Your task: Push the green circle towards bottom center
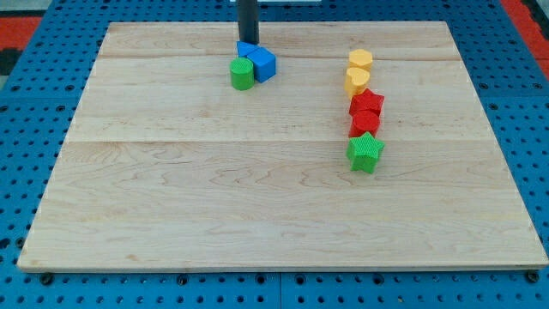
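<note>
The green circle (242, 74) sits on the wooden board (257, 189) near the view's top, left of centre. Two blue blocks touch it: a blue cube (262, 63) on its right and a smaller blue block (245, 49) just above it. My tip (248, 41) comes down from the view's top edge and stands right behind the smaller blue block, just above the green circle. I cannot tell whether the tip touches the blue block.
A column of blocks runs down right of centre: a yellow hexagon (360, 60), a yellow heart (358, 80), a red star (367, 102), a red block (364, 123) and a green star (365, 152). A blue pegboard (26, 129) surrounds the board.
</note>
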{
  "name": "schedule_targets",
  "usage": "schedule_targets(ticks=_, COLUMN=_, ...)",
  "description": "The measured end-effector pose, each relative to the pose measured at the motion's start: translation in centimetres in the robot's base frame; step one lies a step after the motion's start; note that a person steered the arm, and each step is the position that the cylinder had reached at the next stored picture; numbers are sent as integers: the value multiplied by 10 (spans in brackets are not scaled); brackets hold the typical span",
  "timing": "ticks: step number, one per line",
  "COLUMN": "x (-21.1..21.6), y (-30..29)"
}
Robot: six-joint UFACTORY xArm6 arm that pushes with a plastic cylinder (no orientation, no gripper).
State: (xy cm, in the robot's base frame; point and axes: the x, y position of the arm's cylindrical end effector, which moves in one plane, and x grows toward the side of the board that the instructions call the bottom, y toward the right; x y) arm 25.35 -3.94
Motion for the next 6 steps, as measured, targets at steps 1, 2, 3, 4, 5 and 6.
schedule_targets(ticks=1, x=61, y=-1)
schedule_targets(ticks=2, x=131, y=-1)
schedule_targets(ticks=3, x=147, y=-15)
schedule_targets(ticks=4, x=175, y=-29)
schedule_targets(ticks=5, x=183, y=-50)
schedule_targets(ticks=6, x=198, y=-65)
